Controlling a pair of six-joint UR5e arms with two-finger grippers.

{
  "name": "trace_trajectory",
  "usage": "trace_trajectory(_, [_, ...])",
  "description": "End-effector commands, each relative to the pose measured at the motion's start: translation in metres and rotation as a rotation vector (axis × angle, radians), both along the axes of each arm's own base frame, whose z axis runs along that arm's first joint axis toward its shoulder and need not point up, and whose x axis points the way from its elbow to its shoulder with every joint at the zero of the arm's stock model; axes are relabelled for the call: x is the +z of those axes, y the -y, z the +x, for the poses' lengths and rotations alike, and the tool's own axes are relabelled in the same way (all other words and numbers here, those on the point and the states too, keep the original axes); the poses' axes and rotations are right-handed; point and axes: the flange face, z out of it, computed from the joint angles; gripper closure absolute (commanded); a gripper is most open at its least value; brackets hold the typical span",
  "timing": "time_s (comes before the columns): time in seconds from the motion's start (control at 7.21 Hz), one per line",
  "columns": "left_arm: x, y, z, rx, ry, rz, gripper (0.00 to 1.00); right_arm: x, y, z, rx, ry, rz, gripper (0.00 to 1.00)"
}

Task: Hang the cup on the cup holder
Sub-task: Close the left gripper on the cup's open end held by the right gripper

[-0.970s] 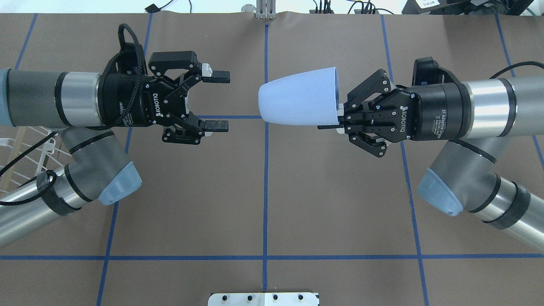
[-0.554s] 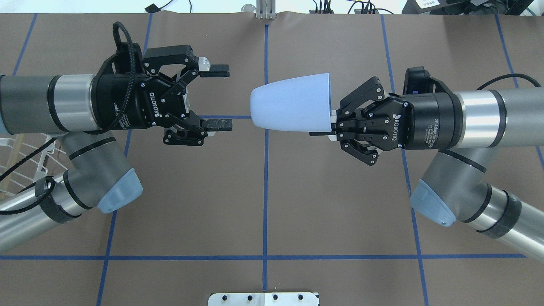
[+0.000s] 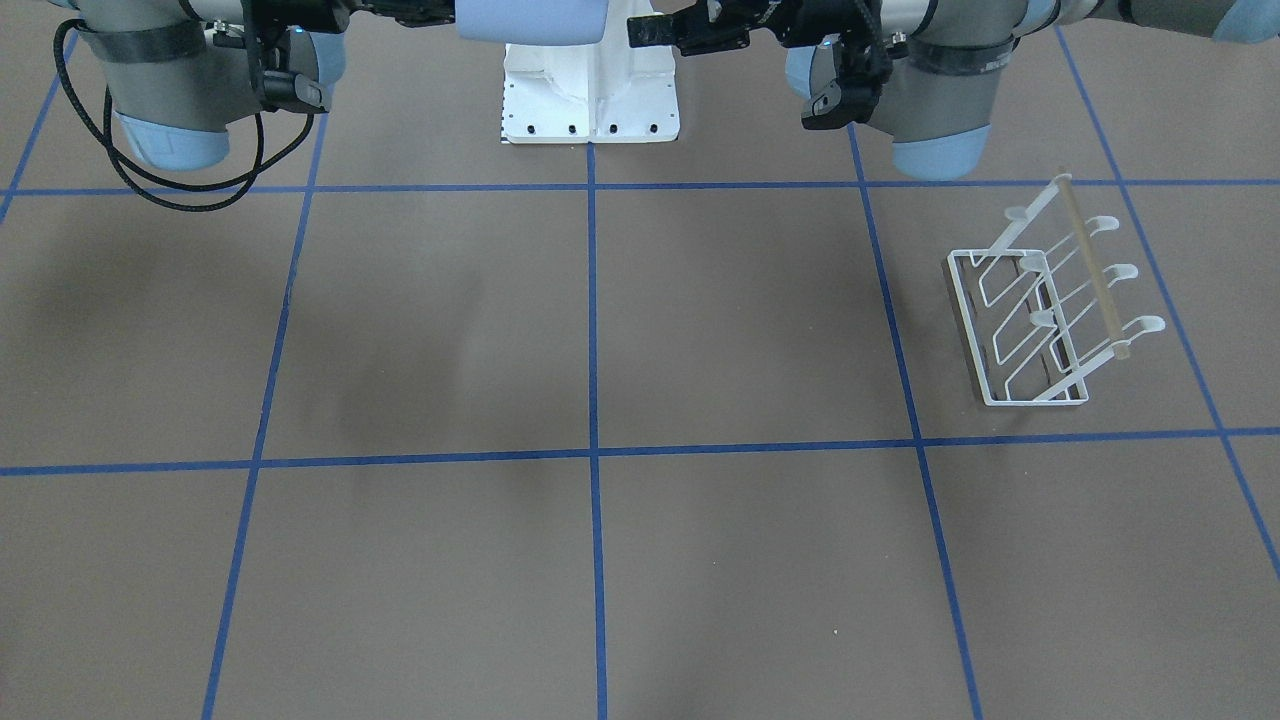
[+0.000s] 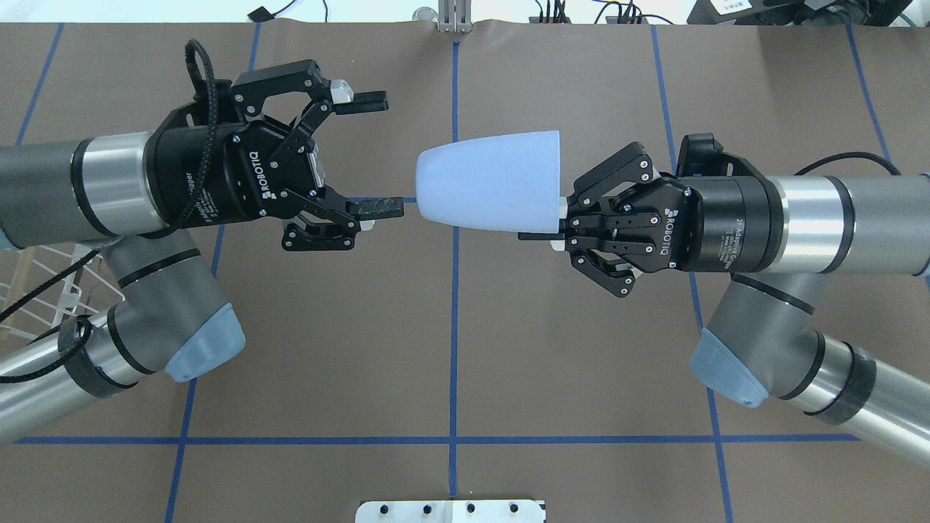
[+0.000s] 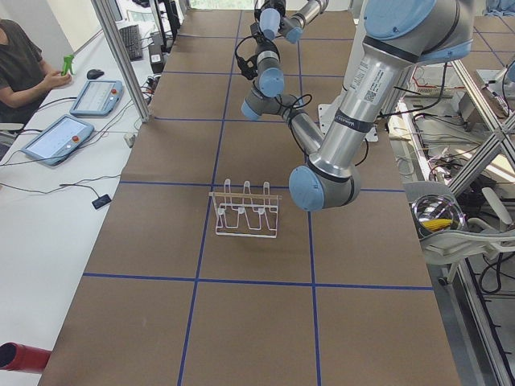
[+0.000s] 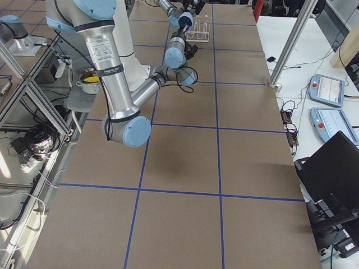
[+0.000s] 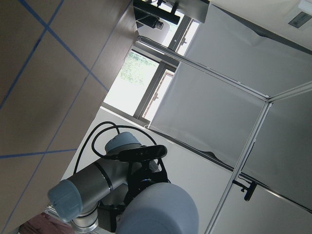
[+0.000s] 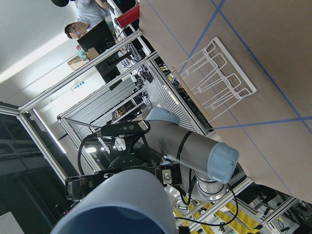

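The pale blue cup [image 4: 490, 190] lies sideways in the air over the table's middle, base pointing left. My right gripper [image 4: 558, 221] is shut on its rim, one finger inside and one outside. My left gripper [image 4: 378, 152] is open and empty, its fingertips [image 4: 385, 208] just left of the cup's base, not touching. The cup also shows in the front view [image 3: 530, 20], the left wrist view [image 7: 158, 209] and the right wrist view [image 8: 122, 204]. The white wire cup holder [image 3: 1050, 310] with its wooden bar stands on the table on my left side, empty; it also shows partly under my left arm [image 4: 36, 283] and from the side [image 5: 245, 213].
The robot's white base plate [image 3: 590, 90] sits at the table's near middle edge [image 4: 450, 511]. Blue tape lines [image 4: 455, 327] divide the brown table. An operator [image 5: 24, 64] with tablets sits beside the table's far side.
My right gripper has carried the cup leftward, toward my left gripper. My left gripper has tilted and stayed open; the cup's base now sits close to its fingertips.
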Motion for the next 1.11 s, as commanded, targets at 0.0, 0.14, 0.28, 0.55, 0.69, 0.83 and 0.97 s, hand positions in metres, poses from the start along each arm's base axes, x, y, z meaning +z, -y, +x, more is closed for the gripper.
trace_trajectory(0.0, [0.000, -0.001, 0.000, 0.003, -0.002, -0.003, 0.02, -0.004, -0.005, -0.006, -0.005, 0.027, -0.015, 1.00])
trace_trajectory(0.14, [-0.003, -0.004, 0.005, 0.015, -0.005, 0.000, 0.02, -0.005, -0.008, -0.011, -0.014, 0.030, -0.018, 1.00])
trace_trajectory(0.28, [-0.004, -0.011, 0.012, 0.033, -0.009, 0.003, 0.02, -0.008, -0.009, -0.013, -0.016, 0.037, -0.016, 1.00])
trace_trajectory(0.55, [-0.003, -0.015, 0.017, 0.043, -0.005, 0.002, 0.02, -0.011, -0.007, -0.014, -0.014, 0.040, -0.014, 1.00])
trace_trajectory(0.69, [-0.006, -0.017, 0.014, 0.045, -0.012, 0.006, 0.02, -0.010, -0.006, -0.016, -0.014, 0.038, -0.015, 1.00])
trace_trajectory(0.83, [-0.008, -0.018, 0.014, 0.047, -0.016, 0.008, 0.02, -0.011, -0.006, -0.016, -0.015, 0.038, -0.014, 1.00])
trace_trajectory(0.97, [-0.008, -0.019, 0.014, 0.049, -0.016, 0.008, 0.02, -0.010, -0.008, -0.019, -0.020, 0.038, -0.016, 1.00])
